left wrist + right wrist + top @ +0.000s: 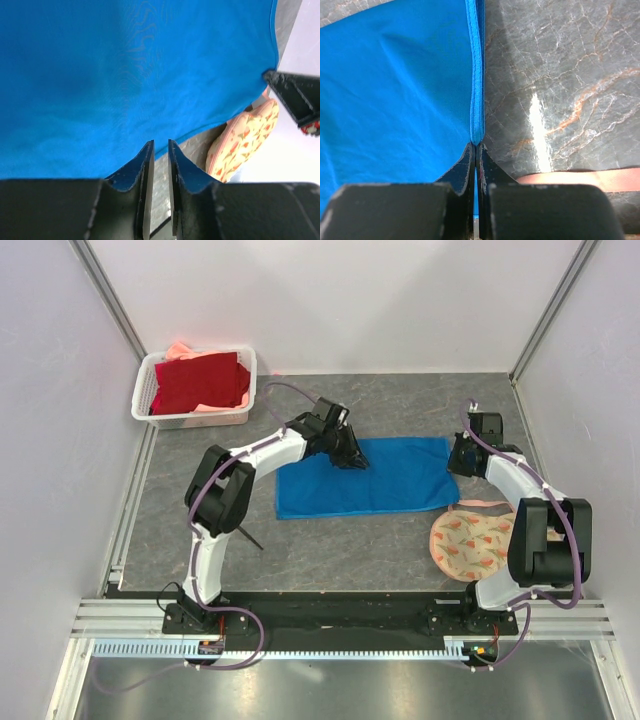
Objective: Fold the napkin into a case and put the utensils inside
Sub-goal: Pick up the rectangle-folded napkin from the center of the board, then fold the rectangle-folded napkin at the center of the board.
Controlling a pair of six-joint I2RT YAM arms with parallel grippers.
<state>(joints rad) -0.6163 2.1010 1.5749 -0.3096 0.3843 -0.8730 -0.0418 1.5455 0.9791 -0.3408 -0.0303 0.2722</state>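
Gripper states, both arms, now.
Left gripper: jaws nearly closed over the middle of the napkin; whether they hold it cannot be told.
Right gripper: closed on the napkin hem.

Pale-walled cell around a grey marbled desk

The desk (400, 400) has a dark grey stone-look top with fine white cracks and thin orange veins (590, 95). A plain, pale lilac-white back wall (330, 300) stands behind it, with like walls on the left (50, 390) and right (600, 370). Slanting aluminium posts (110, 300) mark the two far corners. A metal rail (130, 510) runs along the desk's left side, and silver rails (330, 625) cross the near edge above a slotted white duct (330, 648) and a brushed metal sheet (330, 690). The light is soft and even, with one bright glare patch (537, 115) on the stone.
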